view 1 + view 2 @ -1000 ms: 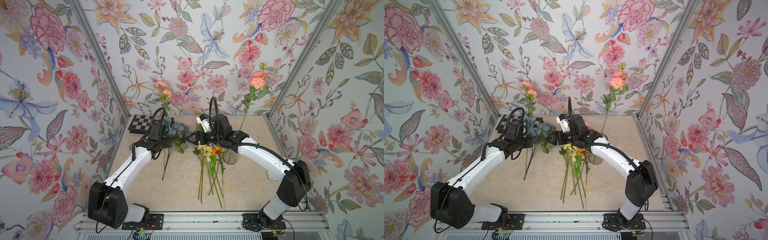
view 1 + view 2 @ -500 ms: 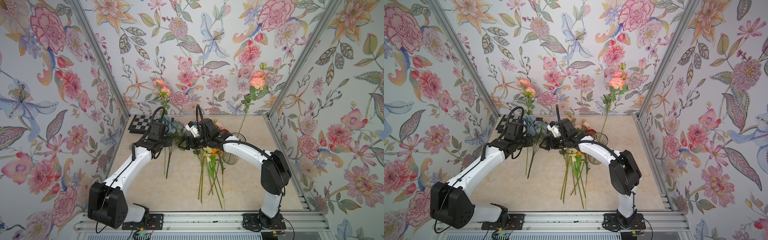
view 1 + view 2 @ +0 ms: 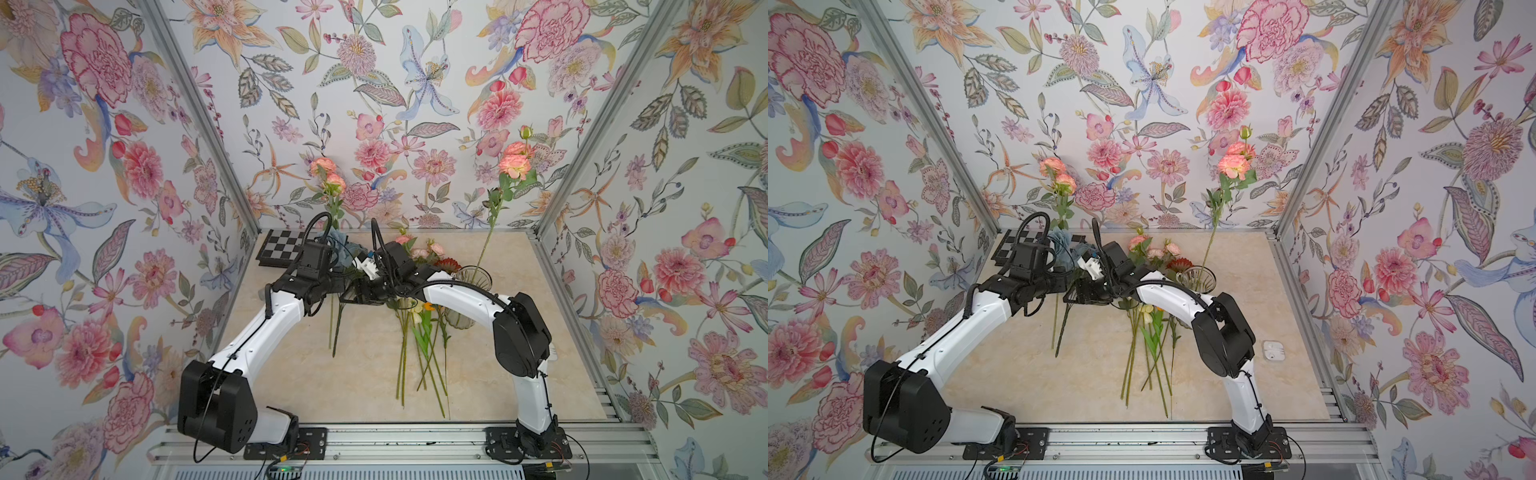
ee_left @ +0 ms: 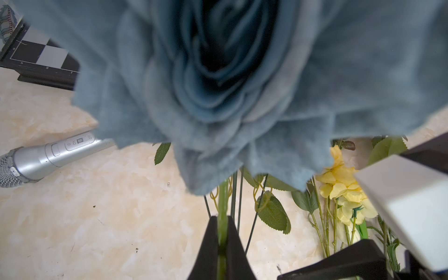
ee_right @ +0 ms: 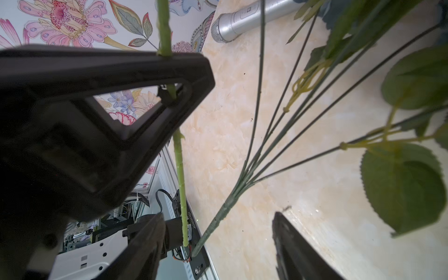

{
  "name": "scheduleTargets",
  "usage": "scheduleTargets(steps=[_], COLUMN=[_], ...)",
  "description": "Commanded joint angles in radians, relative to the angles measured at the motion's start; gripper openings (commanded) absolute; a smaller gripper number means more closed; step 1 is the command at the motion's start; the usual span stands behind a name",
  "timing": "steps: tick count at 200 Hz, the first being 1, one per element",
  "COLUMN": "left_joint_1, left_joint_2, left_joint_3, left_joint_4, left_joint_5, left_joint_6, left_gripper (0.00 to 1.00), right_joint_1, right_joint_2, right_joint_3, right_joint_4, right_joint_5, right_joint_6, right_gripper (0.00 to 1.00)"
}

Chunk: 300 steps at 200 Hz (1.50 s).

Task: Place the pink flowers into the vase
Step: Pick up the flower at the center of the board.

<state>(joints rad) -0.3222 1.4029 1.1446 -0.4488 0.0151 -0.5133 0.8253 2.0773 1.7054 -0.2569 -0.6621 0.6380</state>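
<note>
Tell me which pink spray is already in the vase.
The tall spray at back right: its stem runs down into the vase. The other upright spray is clamped in the left gripper; the short pink blooms lie on the table.

White link shells (image 3: 286, 322), black joint housings (image 3: 519, 332), black ribbed cables (image 3: 310, 227); small dark dots (image 3: 277, 309) on shells, probably screws.

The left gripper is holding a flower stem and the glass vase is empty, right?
No, the vase isn't empty: one pink flower stands in it, as both top views show. The left gripper is holding a flower stem, yes.
</note>
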Motion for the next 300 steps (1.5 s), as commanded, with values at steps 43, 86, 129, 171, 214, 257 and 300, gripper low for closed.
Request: scheduleTargets(steps=[43,86,129,171,214,257,300], left_joint_1=[-0.007,-0.006,-0.007,-0.003,0.005,0.009,0.024], left_joint_2=[-0.002,-0.011,-0.012,-0.013,-0.013,-0.020,-0.023], left_joint_3=[0.041,0.032,0.034,0.033,0.025,0.001,-0.027], left_joint_4=[0.010,0.013,0.014,0.021,0.037,0.059,0.092], left_joint_5=[0.034,0.045,0.053,0.058,0.068,0.068,0.063], left_joint_6=[0.036,0.043,0.053,0.058,0.058,0.049,0.040], left_gripper=[0.00,0.00,0.00,0.00,0.00,0.00,0.00], right_joint_1=[0.043,0.046,0.048,0.046,0.033,0.000,-0.039], right_joint_2=[0.081,0.113,0.138,0.130,0.080,-0.006,-0.088], right_joint_3=[0.033,0.033,0.029,0.034,-0.002,-0.052,-0.080], right_joint_4=[0.017,0.084,0.181,0.196,0.199,0.218,0.228], right_joint_5=[0.095,0.117,0.113,0.116,0.143,0.164,0.163], right_joint_6=[0.117,0.174,0.249,0.264,0.273,0.284,0.286], right_gripper=[0.64,0.59,0.39,0.18,0.01,0.00,0.00])
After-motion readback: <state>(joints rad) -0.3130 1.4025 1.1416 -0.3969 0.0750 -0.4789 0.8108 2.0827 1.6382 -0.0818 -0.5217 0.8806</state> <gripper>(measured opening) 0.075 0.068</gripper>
